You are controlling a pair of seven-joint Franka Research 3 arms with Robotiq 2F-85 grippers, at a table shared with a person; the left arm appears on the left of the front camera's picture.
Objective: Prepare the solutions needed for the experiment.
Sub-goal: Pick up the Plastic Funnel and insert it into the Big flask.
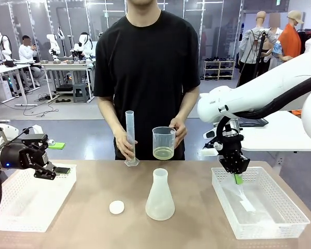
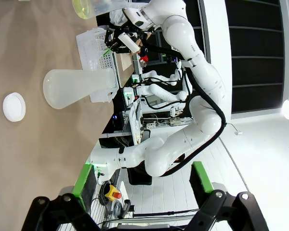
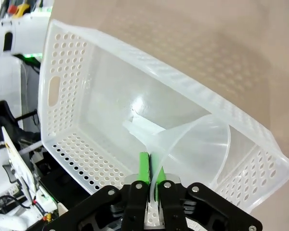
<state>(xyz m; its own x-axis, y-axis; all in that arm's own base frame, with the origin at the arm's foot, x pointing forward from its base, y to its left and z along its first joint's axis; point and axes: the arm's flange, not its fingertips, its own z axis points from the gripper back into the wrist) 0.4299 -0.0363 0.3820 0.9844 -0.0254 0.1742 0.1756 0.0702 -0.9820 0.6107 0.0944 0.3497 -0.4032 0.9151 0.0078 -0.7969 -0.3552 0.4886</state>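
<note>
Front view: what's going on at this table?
The person steadies a graduated cylinder on the table with one hand and holds a beaker of pale yellow-green liquid in the other. The right gripper is shut on the rim of a clear funnel in its basket. The left gripper hangs open over the other basket. A flask and white cap stand untouched.

solutions (image 1: pixel 163 153) | pale yellow-green, clear | shallow level layer | bottom of upright translucent beaker (image 1: pixel 164 135) (held aloft)
</note>
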